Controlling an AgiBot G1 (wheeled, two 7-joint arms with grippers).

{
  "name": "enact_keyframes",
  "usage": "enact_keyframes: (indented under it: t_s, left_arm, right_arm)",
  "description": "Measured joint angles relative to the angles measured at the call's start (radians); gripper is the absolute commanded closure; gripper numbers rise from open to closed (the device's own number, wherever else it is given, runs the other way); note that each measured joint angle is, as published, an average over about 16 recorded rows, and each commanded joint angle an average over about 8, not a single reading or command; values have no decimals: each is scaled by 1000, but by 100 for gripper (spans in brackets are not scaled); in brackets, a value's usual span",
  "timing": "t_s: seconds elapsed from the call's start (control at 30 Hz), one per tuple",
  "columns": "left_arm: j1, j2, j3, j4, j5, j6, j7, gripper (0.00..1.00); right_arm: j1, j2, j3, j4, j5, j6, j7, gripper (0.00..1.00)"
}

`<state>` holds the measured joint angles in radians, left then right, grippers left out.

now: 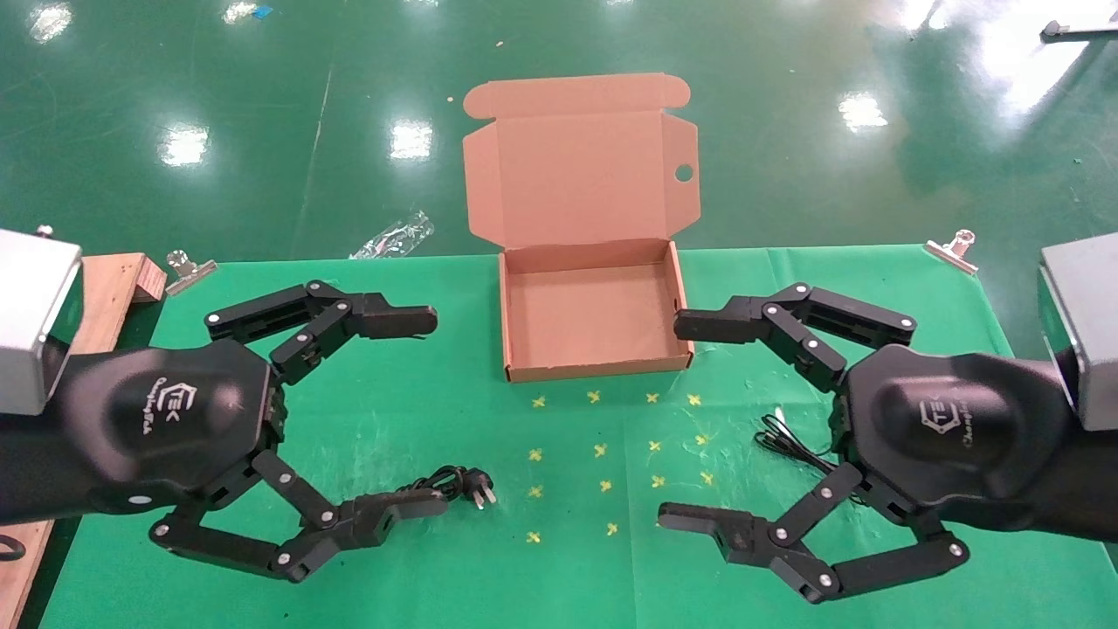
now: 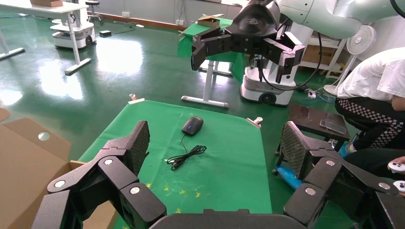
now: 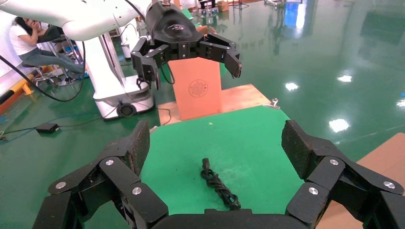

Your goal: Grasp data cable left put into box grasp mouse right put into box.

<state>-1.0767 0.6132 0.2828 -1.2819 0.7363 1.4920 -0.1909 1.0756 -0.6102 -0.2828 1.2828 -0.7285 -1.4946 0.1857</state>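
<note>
A: Left pincer point(image 1: 417, 409)?
B: Spread wide, holding nothing, raised over the green-clothed table point(image 1: 419, 559). The coiled black data cable with silvery plug prongs point(image 1: 454, 483) lies on the cloth beside its nearer finger.

A: Right pincer point(image 1: 686, 423)?
B: Also splayed wide, nothing in it, its far fingertip near the wall of the shallow brown cardboard box point(image 1: 594, 371). Box sits open between both arms, lid up.

A: Mouse?
B: Small black oval mouse with blue wheel point(image 2: 192, 126) rests on the table under the right arm, cord loose alongside.
</note>
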Motion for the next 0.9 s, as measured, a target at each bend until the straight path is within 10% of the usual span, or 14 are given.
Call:
enact_keyframes:
  t_s: [0.9]
  left_arm:
    - [0, 0, 0, 0, 0, 0, 0, 0]
  right_arm:
    - [0, 0, 0, 0, 0, 0, 0, 0]
